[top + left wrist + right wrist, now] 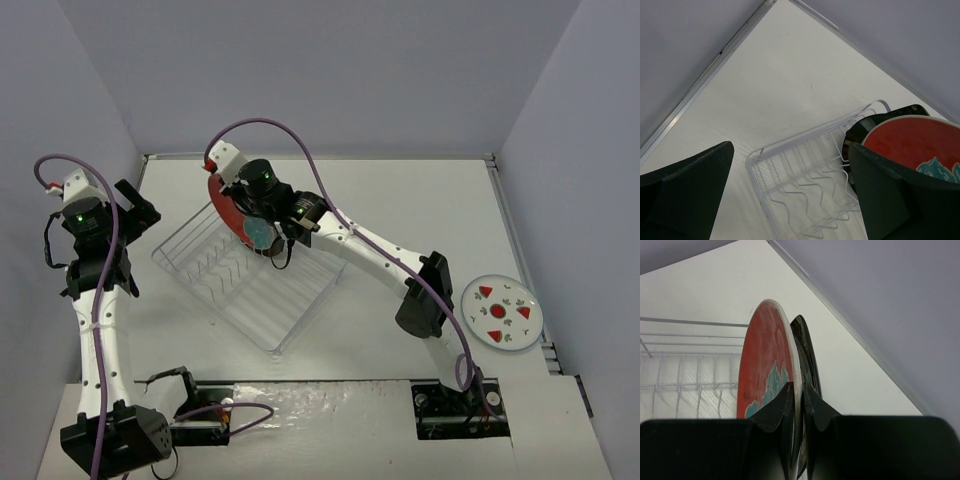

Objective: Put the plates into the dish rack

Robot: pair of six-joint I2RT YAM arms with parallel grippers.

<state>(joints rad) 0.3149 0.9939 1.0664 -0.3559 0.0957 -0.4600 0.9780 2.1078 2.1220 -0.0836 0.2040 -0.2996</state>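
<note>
right fingers [776, 412] pinching rim of round red-and-teal floral plate [762, 360] | it's upright at far corner of silver-white wire dish rack [290, 300], glossy black plate [807, 347] just behind | left fingers [690, 185] wide open, empty, left of rack

Right wrist view: lower part of the red-and-teal floral plate [762, 360] is hidden behind the fingers [771, 412] of the right gripper [798, 389]. The black plate [806, 347] behind it shows edge-on only, pattern unreadable. From above, the gripper covers most of the floral plate. Left wrist view: dish rack [790, 165] cut off by the bottom edge; which tines the plates stand in, can't tell. Small marks on the white plate with red triangles [500, 311] too small to make out.
</note>
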